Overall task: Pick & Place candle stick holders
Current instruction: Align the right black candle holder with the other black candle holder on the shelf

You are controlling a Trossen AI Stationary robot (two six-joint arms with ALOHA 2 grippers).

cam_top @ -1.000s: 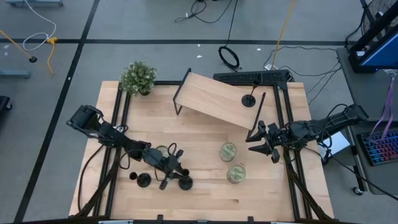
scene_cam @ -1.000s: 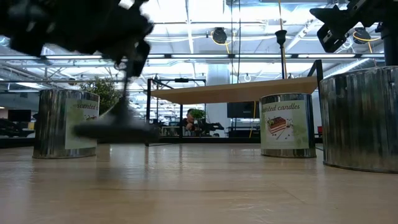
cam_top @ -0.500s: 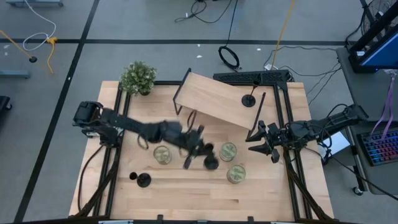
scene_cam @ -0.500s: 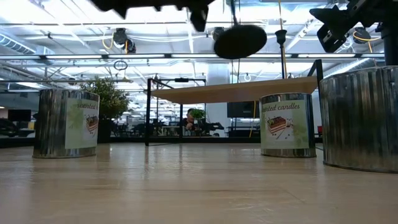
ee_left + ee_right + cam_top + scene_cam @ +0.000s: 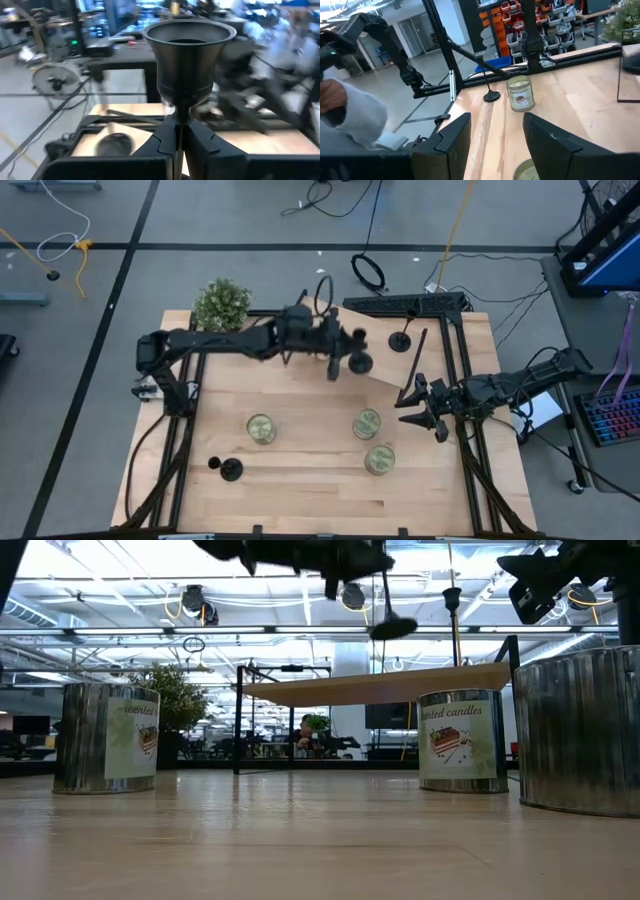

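Note:
My left gripper [image 5: 335, 352] is shut on a black candle stick holder [image 5: 189, 55], above the tilted wooden shelf [image 5: 335, 325]. In the low view its round base [image 5: 392, 628] hangs over the shelf top [image 5: 380, 685]. A second holder [image 5: 402, 340] stands by its base on the shelf's right part. A third [image 5: 228, 470] stands on the table at the near left. My right gripper [image 5: 425, 410] is open and empty, right of the jars and near the shelf's right leg. My left gripper pinches the holder's thin stem [image 5: 177, 120] between its two fingers [image 5: 159, 142], just below the cup top. The fingers lie across the stem. The holder is lifted clear of shelf and table, its base below the gripper in the low view.
Three greenish candle jars stand on the table [image 5: 261, 428], [image 5: 367, 423], [image 5: 380, 459]. A potted plant [image 5: 222, 305] stands at the far left corner. A person's grey sleeve [image 5: 350, 117] shows beyond the table's edge in the right wrist view.
My left gripper has carried the holder from the table's near left up and toward the right, then toward the far edge, to above the shelf. The holder has gone from low over the table to lifted clear. My right arm has kept still.

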